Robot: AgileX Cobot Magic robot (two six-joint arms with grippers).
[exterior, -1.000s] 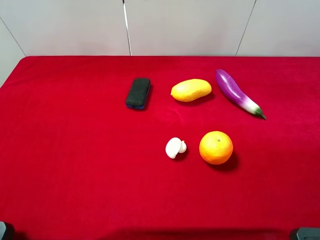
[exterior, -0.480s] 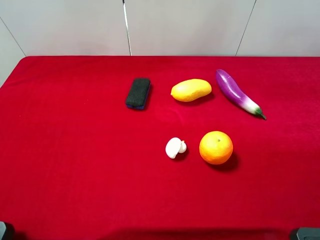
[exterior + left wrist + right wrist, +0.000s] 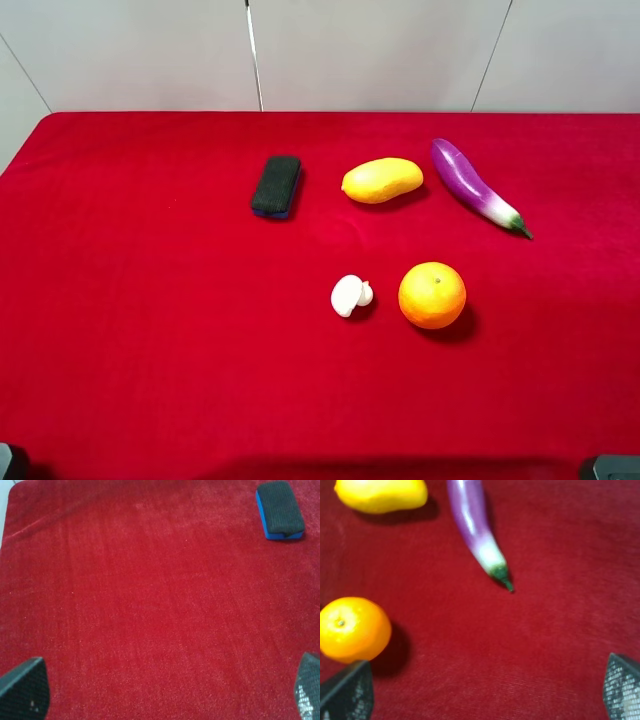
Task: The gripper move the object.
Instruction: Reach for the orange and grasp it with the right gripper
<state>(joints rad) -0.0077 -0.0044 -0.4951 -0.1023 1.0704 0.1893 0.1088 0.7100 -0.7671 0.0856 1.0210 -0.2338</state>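
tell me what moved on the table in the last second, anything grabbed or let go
Nothing visibly changed. In the high view the orange, mushroom, mango, eggplant and eraser lie exactly where they were, none touched. The left hand and right hand hold nothing, with their jaws wide apart.

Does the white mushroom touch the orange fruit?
Apart. The exterior high view plainly shows a strip of bare red cloth between the mushroom and the orange.
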